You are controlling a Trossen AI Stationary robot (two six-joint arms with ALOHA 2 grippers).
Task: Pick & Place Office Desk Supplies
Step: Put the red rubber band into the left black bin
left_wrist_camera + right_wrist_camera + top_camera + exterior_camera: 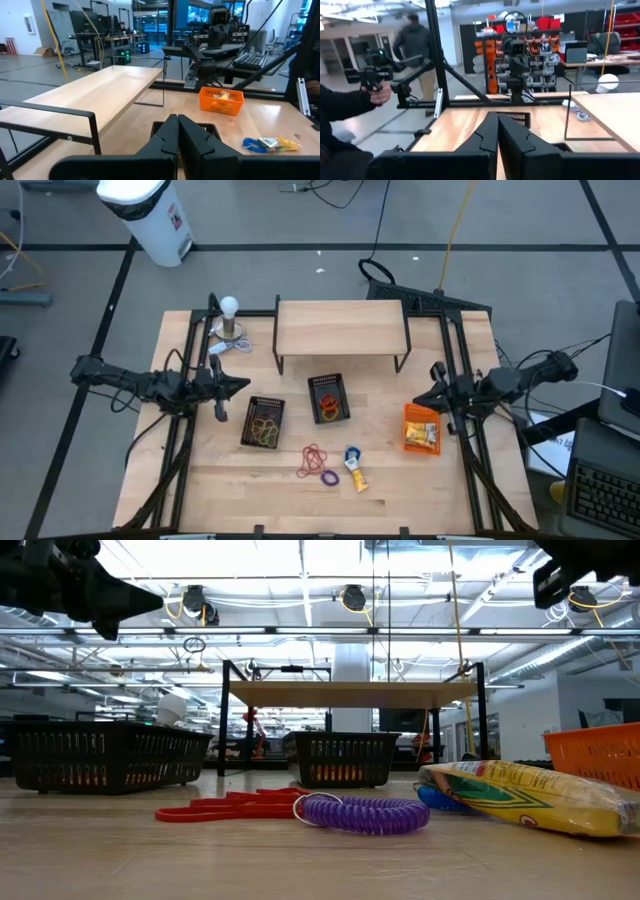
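Note:
Loose on the table near its front lie red rubber bands point(315, 459) point(240, 805), a purple coil band point(329, 477) point(365, 812) and a yellow packet with blue marks point(354, 470) point(530, 796) point(272, 144). One black basket point(263, 421) holds yellow bands; a second black basket point(328, 398) holds red and orange ones. An orange basket point(422, 427) point(221, 100) holds packets. My left gripper point(242, 384) point(177, 127) hovers shut at the table's left, above it. My right gripper point(419, 397) point(496, 127) hovers shut at the right, above the orange basket's far side. Neither holds anything.
A low wooden shelf on black legs point(340, 327) point(95, 97) stands at the table's far middle. A white ball on a metal stand point(230, 320) is at the far left. A person's hand point(380, 92) shows beyond the table's near side. Bare wood lies along the near edge.

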